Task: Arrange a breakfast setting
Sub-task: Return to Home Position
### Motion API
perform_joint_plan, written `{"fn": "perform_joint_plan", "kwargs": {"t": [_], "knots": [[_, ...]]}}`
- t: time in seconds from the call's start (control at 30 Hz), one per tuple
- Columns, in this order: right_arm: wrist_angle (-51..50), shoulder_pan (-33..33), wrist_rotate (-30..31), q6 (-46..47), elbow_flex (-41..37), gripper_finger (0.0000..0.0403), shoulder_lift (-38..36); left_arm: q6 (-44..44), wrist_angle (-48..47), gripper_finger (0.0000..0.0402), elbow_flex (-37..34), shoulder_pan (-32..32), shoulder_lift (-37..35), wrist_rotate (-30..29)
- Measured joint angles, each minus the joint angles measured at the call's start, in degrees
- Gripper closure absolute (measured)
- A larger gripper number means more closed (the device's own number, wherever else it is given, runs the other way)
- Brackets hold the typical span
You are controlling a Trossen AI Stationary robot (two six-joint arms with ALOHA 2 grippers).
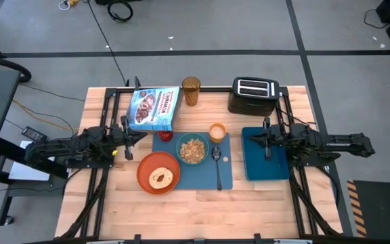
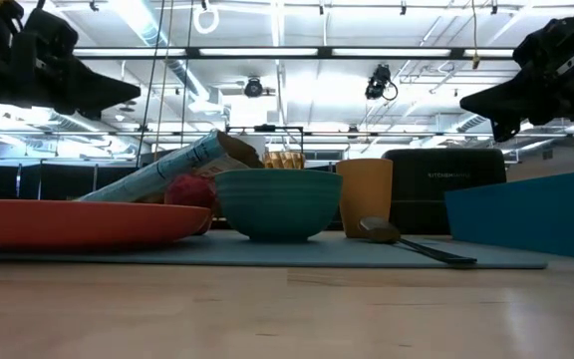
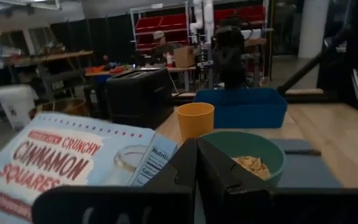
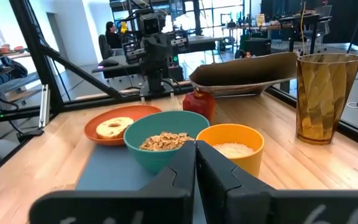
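A blue placemat [image 1: 230, 177] lies at the table's middle. On it are a teal bowl [image 1: 192, 149] of cereal, a small orange cup [image 1: 217, 131] and a metal spoon [image 1: 217, 166]. An orange plate [image 1: 144, 169] with a bagel half [image 1: 159, 178] overlaps the mat's left edge. A blue cereal box [image 1: 156, 108] lies tilted behind them, its near edge propped on a red apple [image 4: 199, 102]. My left gripper [image 1: 141, 137] is shut and empty, in the air left of the bowl. My right gripper [image 1: 252, 140] is shut and empty, in the air right of the cup.
A black toaster [image 1: 254, 95] stands at the far right and an amber glass [image 1: 191, 90] at the far middle. A dark blue bin [image 1: 265, 166] sits under my right arm. Bare wood lies along the table's near edge. A person sits in the room beyond [image 4: 112, 30].
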Motion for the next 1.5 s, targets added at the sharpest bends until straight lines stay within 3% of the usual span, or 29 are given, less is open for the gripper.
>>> {"fn": "perform_joint_plan", "kwargs": {"t": [1.5], "knots": [[0.00,0.00,0.00,0.02,-0.02,0.0383,0.00,-2.37,0.83,0.0388,-0.09,-0.48,0.00,-0.22]]}}
